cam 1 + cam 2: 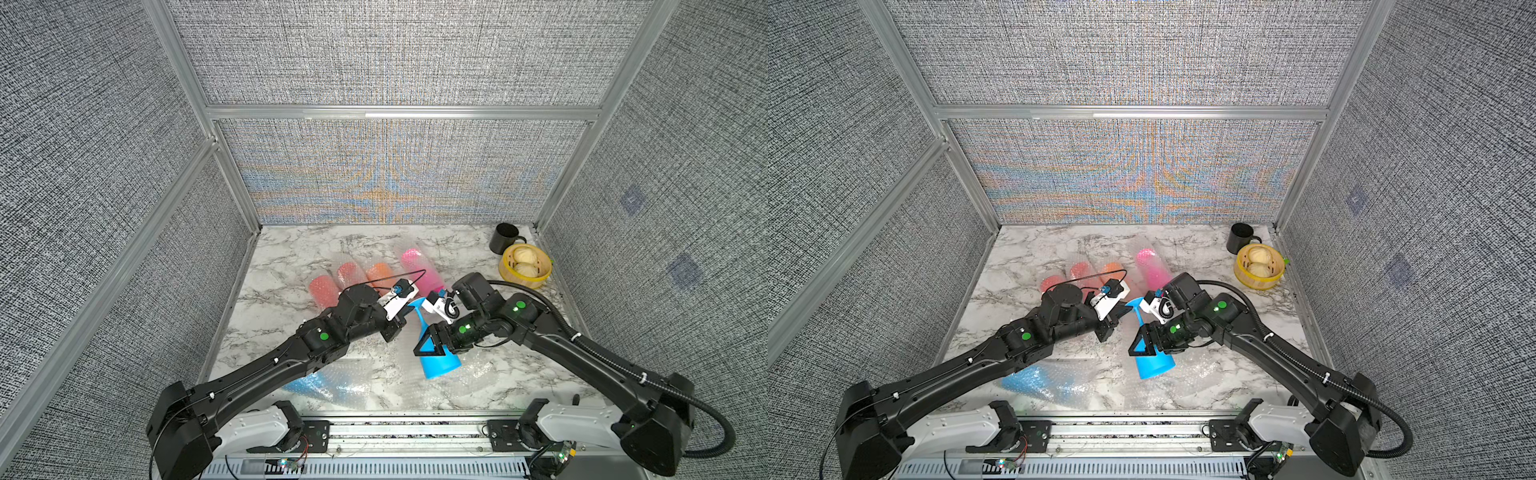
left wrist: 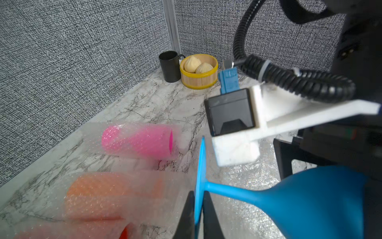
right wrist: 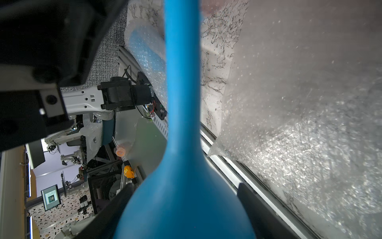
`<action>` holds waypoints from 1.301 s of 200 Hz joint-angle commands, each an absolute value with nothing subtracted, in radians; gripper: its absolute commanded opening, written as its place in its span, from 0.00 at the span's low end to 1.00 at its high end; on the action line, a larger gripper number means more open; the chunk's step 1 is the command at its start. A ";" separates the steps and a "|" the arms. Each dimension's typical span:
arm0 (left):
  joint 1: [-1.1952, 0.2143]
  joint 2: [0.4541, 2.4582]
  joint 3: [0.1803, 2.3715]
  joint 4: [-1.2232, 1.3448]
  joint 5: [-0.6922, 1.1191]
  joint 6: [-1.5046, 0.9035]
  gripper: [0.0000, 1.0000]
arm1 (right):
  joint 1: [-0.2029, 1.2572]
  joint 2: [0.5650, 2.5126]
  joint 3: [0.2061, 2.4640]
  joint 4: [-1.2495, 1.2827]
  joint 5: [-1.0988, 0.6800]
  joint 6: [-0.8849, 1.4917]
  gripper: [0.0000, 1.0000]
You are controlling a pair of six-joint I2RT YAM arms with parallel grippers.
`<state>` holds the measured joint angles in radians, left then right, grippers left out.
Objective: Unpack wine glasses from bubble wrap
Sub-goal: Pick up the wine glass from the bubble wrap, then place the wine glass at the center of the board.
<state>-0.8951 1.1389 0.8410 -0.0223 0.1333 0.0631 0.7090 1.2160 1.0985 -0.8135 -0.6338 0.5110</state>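
Goblet (image 2: 310,202) in seemingly level left claw (image 2: 198,199)

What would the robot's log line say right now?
left pincer: shut on foot of blue goblet | right pincer: around its bowl | goblet: unwrapped

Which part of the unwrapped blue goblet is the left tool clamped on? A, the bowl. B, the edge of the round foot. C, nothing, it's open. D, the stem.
B: the left wrist view shows the left tool shut on the blue goblet, a finger on each face of its round foot.
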 commanded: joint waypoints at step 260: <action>0.128 1.827 0.740 1.301 0.564 -1.388 0.00 | 0.724 1.424 0.804 -0.694 -0.099 0.621 0.26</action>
